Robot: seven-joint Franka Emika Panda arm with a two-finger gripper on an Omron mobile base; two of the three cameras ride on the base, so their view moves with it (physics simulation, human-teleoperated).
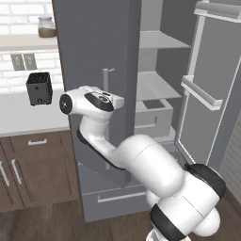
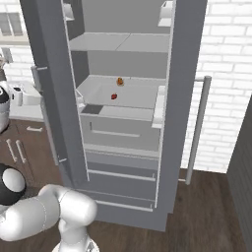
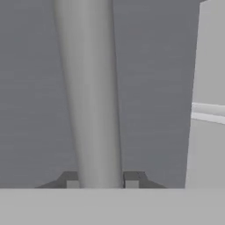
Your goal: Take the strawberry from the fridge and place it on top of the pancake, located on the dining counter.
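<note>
Hand view puts the gripper (image 3: 100, 180) right on the fridge's left door handle (image 3: 90, 92), the 2 dark fingertips (image 3: 132, 179) pressed against either side of the pale bar, so the jaws are narrow and clamped on the handle. In the left base view the arm reaches to the left door (image 1: 94, 70), which stands swung out, and the right door (image 1: 214, 89) hangs open on the right as well. The right base view looks straight into the fridge (image 2: 189, 98): the strawberry (image 2: 114, 96), a small red thing, lies on the middle shelf (image 2: 128, 96) towards its left, with a small orange item (image 2: 119, 81) just beyond it, further back. So the opening step looks done or very nearly so, while the fruit sits untouched. What is left, by my reading: let go of the handle, reach in over the shelf, pick the strawberry, then drive to the dining counter and set it on the pancake
</note>
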